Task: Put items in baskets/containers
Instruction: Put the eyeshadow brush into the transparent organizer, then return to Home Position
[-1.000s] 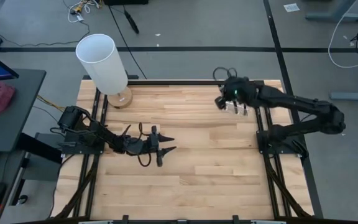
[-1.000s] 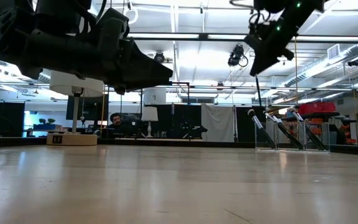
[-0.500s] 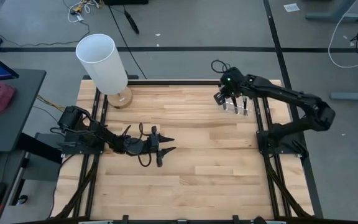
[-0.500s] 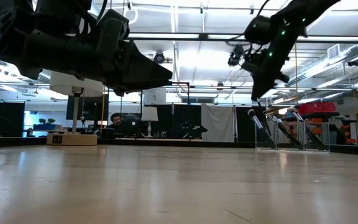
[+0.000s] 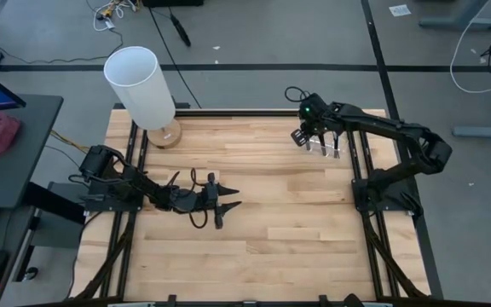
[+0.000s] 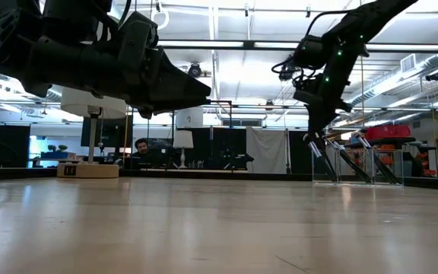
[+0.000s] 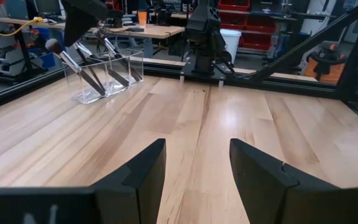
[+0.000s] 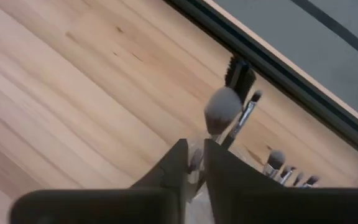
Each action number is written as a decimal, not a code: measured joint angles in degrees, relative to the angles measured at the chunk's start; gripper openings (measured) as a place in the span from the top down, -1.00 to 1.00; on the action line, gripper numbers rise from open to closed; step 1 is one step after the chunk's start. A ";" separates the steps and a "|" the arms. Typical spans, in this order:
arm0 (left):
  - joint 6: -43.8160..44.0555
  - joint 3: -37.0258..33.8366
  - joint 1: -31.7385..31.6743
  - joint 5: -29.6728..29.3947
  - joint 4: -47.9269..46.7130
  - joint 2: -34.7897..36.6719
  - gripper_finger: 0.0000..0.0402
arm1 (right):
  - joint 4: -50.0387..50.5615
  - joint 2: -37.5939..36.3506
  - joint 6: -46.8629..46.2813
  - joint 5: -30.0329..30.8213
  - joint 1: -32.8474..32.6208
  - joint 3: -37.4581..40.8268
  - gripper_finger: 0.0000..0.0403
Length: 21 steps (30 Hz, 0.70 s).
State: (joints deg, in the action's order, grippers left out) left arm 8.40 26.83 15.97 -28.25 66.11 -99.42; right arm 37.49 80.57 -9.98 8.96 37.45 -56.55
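Right wrist view | right claw [image 8: 194, 163] opening beside brushes [image 8: 234, 127] | clear plastic holder [image 7: 104, 74] | left claw [image 7: 194, 163] released

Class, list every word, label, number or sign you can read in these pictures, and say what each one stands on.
None can be read.
White marks on the left gripper's near edge, left wrist view: cut off, unreadable.
Dark mark on the wooden lamp base, low view: too small to read.
White paper on the floor beyond the table: too small to read.
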 joint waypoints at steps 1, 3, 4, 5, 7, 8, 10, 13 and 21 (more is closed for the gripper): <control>0.00 0.00 0.00 -0.02 0.00 0.00 0.10 | 0.30 -0.02 0.00 -0.01 0.00 0.00 0.72; 0.00 0.00 0.00 -0.02 0.00 0.00 0.10 | 1.23 -0.02 0.04 0.01 0.00 0.00 0.62; 0.00 0.00 0.00 -0.02 0.00 0.00 0.10 | 1.67 -0.02 0.24 0.01 0.00 0.00 0.56; 0.00 0.00 0.00 -0.02 0.00 0.00 0.10 | 1.83 -0.04 0.39 0.01 0.00 0.00 0.50; 0.04 0.00 0.00 -0.02 0.00 0.00 0.10 | 2.14 -0.73 0.44 0.04 -0.01 0.02 0.38; 0.08 0.00 0.00 -0.02 0.00 0.00 0.10 | 2.10 -1.38 0.59 0.34 -0.01 0.02 0.33; 0.12 0.00 0.00 -0.01 0.01 0.00 0.10 | 2.10 -3.12 0.67 1.05 -0.02 0.02 0.23; 0.37 0.00 0.00 -0.01 0.02 0.00 0.10 | 2.04 -7.03 0.30 2.09 -0.02 0.02 0.15; 0.42 0.00 0.02 -0.06 0.04 0.00 0.10 | 0.49 -17.62 -1.77 2.40 -7.76 0.02 0.12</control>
State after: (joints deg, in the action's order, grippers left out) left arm 8.82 26.83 15.99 -28.32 66.15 -99.42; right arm 37.98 62.95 -11.75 11.36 29.69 -56.53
